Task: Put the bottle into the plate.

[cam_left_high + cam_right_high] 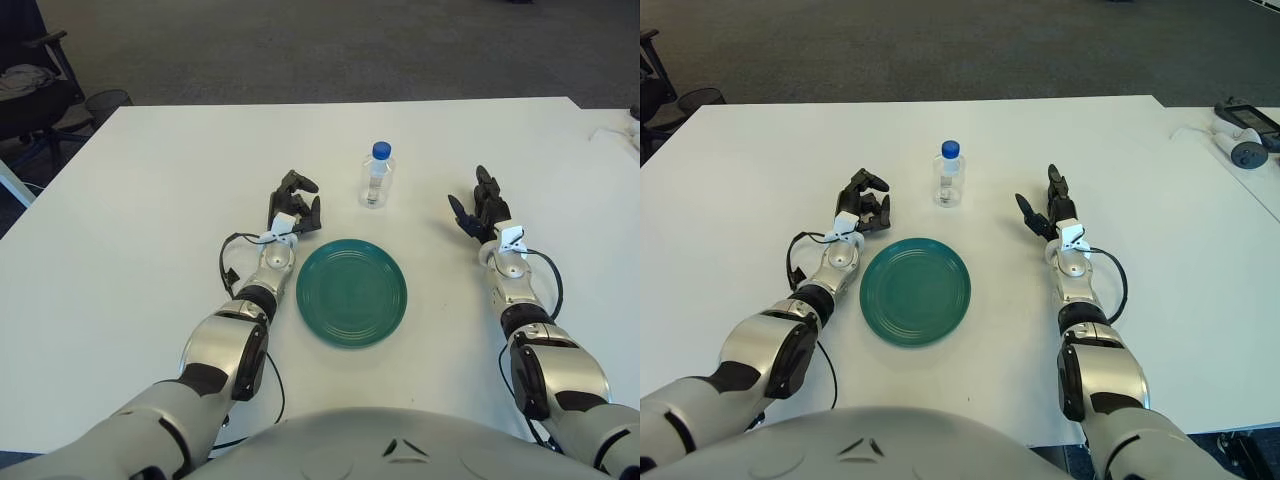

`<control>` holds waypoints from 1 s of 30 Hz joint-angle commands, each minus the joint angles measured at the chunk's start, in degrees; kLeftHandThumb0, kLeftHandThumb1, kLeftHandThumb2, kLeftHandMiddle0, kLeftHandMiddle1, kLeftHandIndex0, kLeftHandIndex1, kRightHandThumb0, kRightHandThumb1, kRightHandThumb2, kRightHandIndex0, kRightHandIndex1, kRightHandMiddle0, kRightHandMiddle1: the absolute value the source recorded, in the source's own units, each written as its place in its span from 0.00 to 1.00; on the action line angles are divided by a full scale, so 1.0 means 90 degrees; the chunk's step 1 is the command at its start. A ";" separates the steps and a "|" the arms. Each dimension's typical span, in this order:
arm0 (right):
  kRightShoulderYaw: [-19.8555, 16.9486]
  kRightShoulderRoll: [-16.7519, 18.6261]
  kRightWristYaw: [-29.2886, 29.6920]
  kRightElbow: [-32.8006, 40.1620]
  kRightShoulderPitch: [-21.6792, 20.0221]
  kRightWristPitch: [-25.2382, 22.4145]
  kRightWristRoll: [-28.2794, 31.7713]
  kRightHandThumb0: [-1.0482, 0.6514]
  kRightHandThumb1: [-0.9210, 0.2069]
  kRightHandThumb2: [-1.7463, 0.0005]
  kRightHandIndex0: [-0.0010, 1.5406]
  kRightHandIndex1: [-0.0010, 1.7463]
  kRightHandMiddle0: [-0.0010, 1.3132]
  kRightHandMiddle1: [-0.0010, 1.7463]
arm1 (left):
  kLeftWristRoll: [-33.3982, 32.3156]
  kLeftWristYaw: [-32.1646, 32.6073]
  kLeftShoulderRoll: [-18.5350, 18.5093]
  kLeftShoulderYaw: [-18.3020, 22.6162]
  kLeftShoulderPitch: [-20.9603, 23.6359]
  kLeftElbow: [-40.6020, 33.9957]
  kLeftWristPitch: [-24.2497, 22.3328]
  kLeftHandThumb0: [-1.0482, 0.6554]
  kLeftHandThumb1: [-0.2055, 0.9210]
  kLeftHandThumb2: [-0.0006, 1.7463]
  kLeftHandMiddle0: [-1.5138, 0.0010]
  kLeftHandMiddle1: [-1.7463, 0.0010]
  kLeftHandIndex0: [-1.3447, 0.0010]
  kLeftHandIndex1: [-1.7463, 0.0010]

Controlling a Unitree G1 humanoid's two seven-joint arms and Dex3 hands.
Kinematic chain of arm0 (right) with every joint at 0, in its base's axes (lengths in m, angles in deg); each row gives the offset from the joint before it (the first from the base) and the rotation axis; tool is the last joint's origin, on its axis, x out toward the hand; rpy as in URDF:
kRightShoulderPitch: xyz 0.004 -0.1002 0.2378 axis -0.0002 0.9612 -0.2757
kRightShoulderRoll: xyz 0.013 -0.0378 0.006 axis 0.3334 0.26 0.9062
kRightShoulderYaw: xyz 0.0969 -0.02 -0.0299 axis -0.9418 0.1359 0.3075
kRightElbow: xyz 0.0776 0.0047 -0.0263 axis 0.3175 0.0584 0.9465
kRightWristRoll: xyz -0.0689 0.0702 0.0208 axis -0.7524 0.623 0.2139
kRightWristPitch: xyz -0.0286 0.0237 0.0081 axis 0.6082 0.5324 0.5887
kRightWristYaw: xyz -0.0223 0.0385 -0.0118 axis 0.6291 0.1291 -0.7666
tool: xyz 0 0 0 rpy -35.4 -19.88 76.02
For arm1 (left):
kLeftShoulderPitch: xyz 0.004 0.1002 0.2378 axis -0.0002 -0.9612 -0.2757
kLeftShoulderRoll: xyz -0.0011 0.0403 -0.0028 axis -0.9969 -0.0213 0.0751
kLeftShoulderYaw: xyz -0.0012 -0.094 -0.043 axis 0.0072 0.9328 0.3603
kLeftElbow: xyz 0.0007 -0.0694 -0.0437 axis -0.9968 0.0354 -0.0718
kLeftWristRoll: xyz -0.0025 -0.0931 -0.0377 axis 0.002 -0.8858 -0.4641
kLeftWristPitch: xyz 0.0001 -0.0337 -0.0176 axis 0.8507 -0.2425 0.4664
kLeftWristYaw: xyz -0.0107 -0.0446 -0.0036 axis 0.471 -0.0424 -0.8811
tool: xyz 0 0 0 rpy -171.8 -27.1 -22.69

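Nearest, round dark-green ridged plate (351, 291) on white desk (150, 180), bare. Flanking: left hand (292, 205) curled, holding nothing, beside plate's left rim; right hand (482, 210) spread, holding nothing, well right of bottle. Beyond plate, small clear plastic bottle with blue cap (376, 175), upright. Best grasped mid-body, kept vertical.

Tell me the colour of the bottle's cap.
Blue. The cap tops the clear bottle, showing best in the left eye view.
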 commanded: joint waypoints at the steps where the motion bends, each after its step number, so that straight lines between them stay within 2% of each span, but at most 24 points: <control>1: 0.0239 0.0414 -0.0292 -0.0502 0.0723 -0.0485 -0.0136 0.08 0.00 0.88 0.03 0.00 0.00 0.05 | -0.0004 -0.0086 -0.0103 0.0010 -0.0198 0.0255 -0.0410 0.34 0.50 0.72 0.28 0.00 0.57 0.00; 10: 0.0695 0.0609 -0.0179 -0.0426 0.0113 -0.0640 -0.0505 0.04 0.00 0.90 0.00 0.00 0.00 0.01 | 0.0016 -0.0053 -0.0086 -0.0009 -0.0183 0.0271 -0.0448 0.34 0.51 0.72 0.28 0.00 0.57 0.00; 19: 0.1038 0.0613 -0.0234 -0.0538 -0.0061 -0.0783 -0.0798 0.02 0.00 0.88 0.00 0.00 0.00 0.00 | 0.0018 0.0019 -0.0075 -0.0003 -0.0197 0.0259 -0.0401 0.34 0.50 0.72 0.28 0.00 0.57 0.00; 30: 0.1308 0.0606 -0.0346 -0.0476 -0.0039 -0.0659 -0.0955 0.02 0.00 0.87 0.01 0.00 0.01 0.01 | 0.0042 0.0147 -0.0082 -0.0026 -0.0214 0.0254 -0.0387 0.34 0.49 0.73 0.28 0.00 0.57 0.00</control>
